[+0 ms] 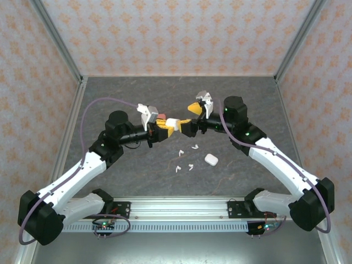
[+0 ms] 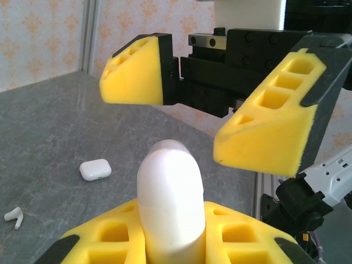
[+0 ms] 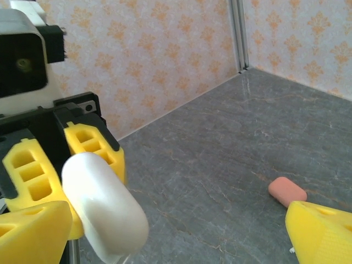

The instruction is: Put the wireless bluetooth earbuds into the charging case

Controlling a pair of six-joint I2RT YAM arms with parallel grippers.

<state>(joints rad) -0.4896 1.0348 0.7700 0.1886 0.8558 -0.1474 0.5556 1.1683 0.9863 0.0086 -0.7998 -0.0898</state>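
My left gripper (image 2: 170, 234) is shut on a white charging case (image 2: 169, 198), which stands up from between its yellow fingers with the lid seam closed. The same case (image 3: 104, 212) sits at the lower left of the right wrist view. My right gripper (image 3: 179, 239) is open, its yellow fingers (image 2: 275, 129) spread wide on either side of the case's free end, not touching it. In the top view both grippers meet mid-table, the left (image 1: 166, 126) facing the right (image 1: 190, 119). Several white earbuds (image 1: 180, 151) lie loose on the table below them.
A second white case (image 1: 210, 159) lies shut on the table to the right of the earbuds; it is also in the left wrist view (image 2: 95, 169) near one earbud (image 2: 15, 217). A salmon-pink case (image 3: 287, 191) rests behind the grippers. Patterned walls enclose the grey table (image 1: 137, 176).
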